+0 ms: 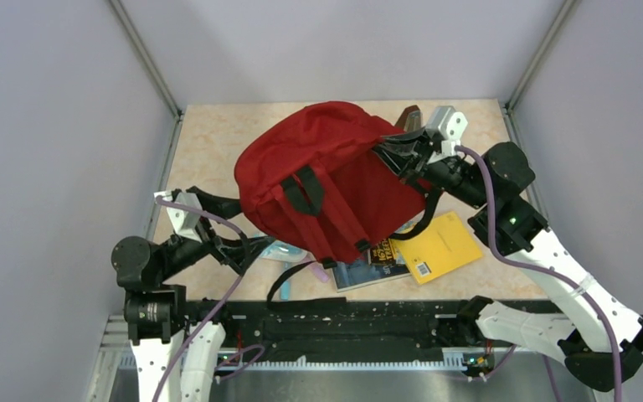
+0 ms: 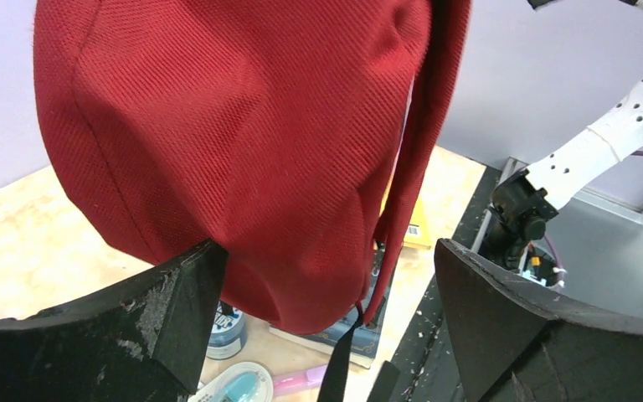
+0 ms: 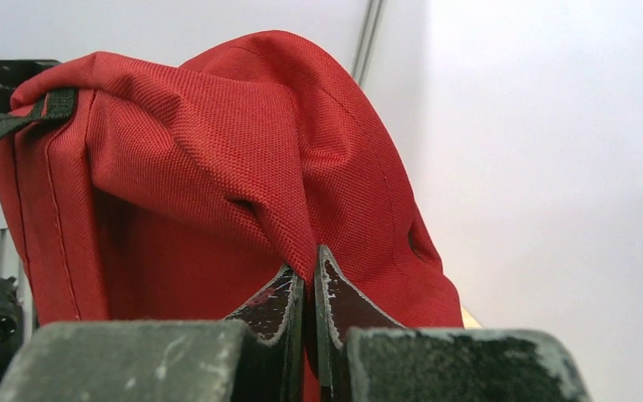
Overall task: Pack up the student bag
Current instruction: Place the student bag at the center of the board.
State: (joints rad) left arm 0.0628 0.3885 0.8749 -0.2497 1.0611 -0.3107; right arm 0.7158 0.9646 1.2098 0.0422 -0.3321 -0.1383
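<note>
The red student bag (image 1: 326, 176) hangs tilted above the table, black straps facing the camera. My right gripper (image 1: 403, 155) is shut on a fold of its red fabric at the upper right; the right wrist view shows the fold (image 3: 301, 226) pinched between the jaws of that gripper (image 3: 311, 280). My left gripper (image 1: 247, 249) is open at the bag's lower left. In the left wrist view the bag's bottom (image 2: 243, 151) hangs between the wide-apart fingers of the gripper (image 2: 326, 251), touching or very close to the left finger.
A yellow book (image 1: 445, 244) and a dark book (image 1: 368, 270) lie under the bag's near edge. A pink pen (image 1: 322, 266), a teal-and-white tape dispenser (image 2: 239, 387) and a small blue jar (image 2: 226, 331) lie nearby. A brown piece shows behind the bag.
</note>
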